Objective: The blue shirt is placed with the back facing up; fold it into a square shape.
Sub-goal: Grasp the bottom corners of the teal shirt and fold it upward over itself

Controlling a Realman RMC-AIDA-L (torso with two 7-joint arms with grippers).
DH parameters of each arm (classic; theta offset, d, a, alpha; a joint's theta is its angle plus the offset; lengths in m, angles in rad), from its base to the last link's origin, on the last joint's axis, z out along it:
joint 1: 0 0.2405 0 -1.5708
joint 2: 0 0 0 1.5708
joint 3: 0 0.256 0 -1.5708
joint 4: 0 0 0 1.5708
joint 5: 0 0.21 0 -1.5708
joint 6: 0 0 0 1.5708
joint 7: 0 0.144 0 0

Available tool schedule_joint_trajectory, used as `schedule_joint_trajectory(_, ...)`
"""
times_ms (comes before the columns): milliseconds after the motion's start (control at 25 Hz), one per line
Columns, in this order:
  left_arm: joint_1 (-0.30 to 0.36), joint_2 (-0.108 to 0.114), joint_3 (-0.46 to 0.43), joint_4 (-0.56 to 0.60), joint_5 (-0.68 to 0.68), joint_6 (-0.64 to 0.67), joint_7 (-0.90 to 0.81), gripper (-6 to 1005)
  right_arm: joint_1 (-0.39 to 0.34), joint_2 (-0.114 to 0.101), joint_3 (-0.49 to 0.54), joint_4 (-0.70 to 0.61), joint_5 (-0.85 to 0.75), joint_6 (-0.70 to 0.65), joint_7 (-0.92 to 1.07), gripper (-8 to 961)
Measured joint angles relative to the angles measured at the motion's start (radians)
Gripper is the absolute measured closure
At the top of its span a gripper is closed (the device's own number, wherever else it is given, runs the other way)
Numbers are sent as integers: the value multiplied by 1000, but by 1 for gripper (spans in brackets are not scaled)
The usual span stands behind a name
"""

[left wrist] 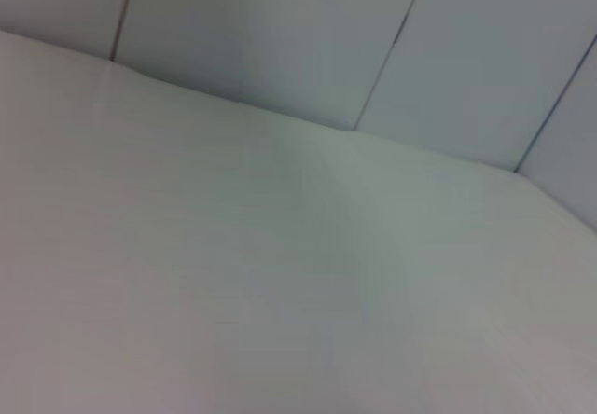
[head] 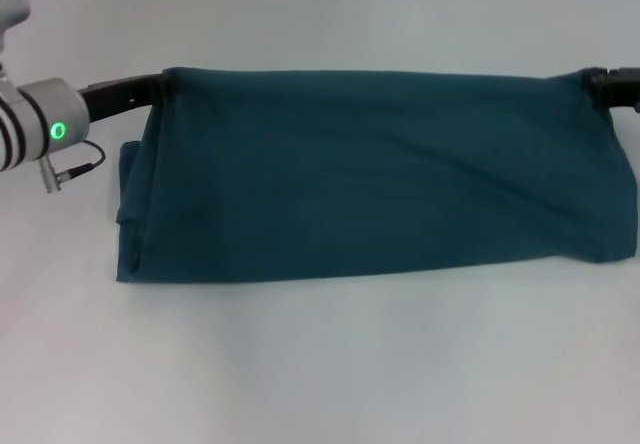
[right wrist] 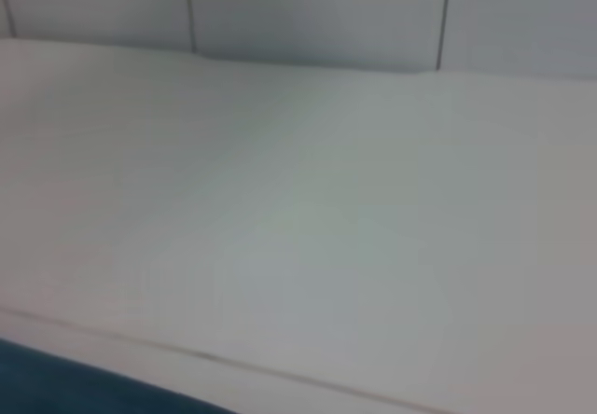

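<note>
Blue shirt (head: 380, 179) lies spread as a wide band across the tabletop (head: 320, 364), plain side up, no lettering showing. Its far edge runs straight and taut between two corners; its near edge sags lower toward the left arm's end, where an extra layer of cloth peeks out beside the main panel.

Left tool (head: 160, 86) sits at the shirt's far corner on the robot's left, arm reaching in from outside that end. The cloth is drawn up to it, so it reads as pinched closed on the corner. Right tool (head: 598, 79) meets the opposite far corner, fabric gathered to it the same way; judged also clamped on cloth. Fingers themselves are mostly hidden by fabric.

Step in hand, as I judge it: carrying the far edge away to lay the shirt down. To do it well:
- keep both corners level and equally tensioned so the edge stays straight
- move both arms at matched pace away from the shirt's near edge
- lay far edge down at the far side before letting go
- watch the loose layer at the left end; it may bunch

Surface: pale grey-white tabletop, smooth, matte. Right wrist view catches a sliver of the shirt (right wrist: 56, 386) at the tabletop's edge of frame. Beyond the shirt's far side, both wrist views show a light panelled wall (left wrist: 373, 41) with thin vertical seams.
</note>
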Motion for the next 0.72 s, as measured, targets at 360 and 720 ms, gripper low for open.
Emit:
schedule_joint_trajectory(360,-22,-7,2,-25,-9,-81,26,982,18,3,-53,42,120,87,-93,922)
schedule_joint_trajectory(720,-23,-7,2,-27,-13,-95,27,981,28,7,-63,44,121,101,-95,922)
